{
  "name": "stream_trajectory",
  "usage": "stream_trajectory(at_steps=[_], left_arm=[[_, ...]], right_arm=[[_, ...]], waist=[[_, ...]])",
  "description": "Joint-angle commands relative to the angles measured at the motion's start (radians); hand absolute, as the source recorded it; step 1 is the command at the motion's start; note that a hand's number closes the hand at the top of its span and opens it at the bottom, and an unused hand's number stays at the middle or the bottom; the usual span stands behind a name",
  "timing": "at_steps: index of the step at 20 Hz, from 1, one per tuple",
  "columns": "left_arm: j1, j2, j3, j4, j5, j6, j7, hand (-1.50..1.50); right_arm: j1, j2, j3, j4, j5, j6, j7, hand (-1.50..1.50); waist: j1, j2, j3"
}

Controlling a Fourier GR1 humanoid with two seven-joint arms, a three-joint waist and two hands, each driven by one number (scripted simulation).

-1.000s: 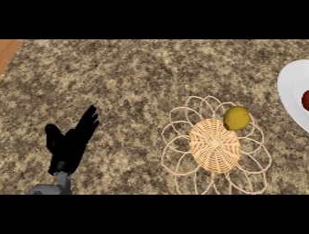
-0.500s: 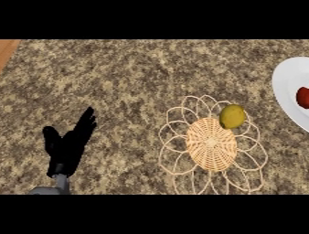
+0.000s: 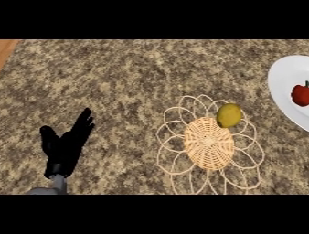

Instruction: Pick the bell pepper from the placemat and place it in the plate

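**Pepper on the plate, lemon left on the mat**

The tabletop (image 3: 117, 77) is speckled stone and fills nearly the whole head view, with a strip of wood showing at its far left corner. Over the last second the whole scene has slid a little leftward in the view; nothing on the tabletop seems to have shifted against anything else.

The white plate (image 3: 289, 77) sits at the right edge, partly cut off by the view. The red pepper (image 3: 303, 94) lies on it, upright with its stem up, well inside the rim. It was there a second ago too, so judged by how things lie, the placing looks already done and little is left of the task.

The woven placemat (image 3: 210, 142) lies near the front edge, right of centre, close to the plate but not touching it. A yellow lemon (image 3: 229, 115) rests on its far right part, between the mat's centre and the plate. It is no part of the task and blocks nothing now.

The left hand (image 3: 66, 145) shows near the front left, fingers straight and pointing up, holding nothing, at rest and well apart from the mat. It has kept this pose throughout. The right hand is out of view, so its fingers cannot be judged.
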Motion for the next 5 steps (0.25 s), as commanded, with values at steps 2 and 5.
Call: stream_trajectory(at_steps=[2,5], left_arm=[[-0.01,-0.006,-0.001,-0.013,0.007,0.007,0.037,0.0],[0.011,-0.009,-0.013,0.003,0.001,-0.004,0.023,0.0]], right_arm=[[0.063,-0.03,0.018,-0.007,0.004,0.177,-0.185,-1.5],[0.092,-0.009,0.011,-0.008,-0.013,0.137,-0.206,-1.5]], waist=[[-0.003,-0.003,-0.002],[-0.004,-0.001,-0.001]])
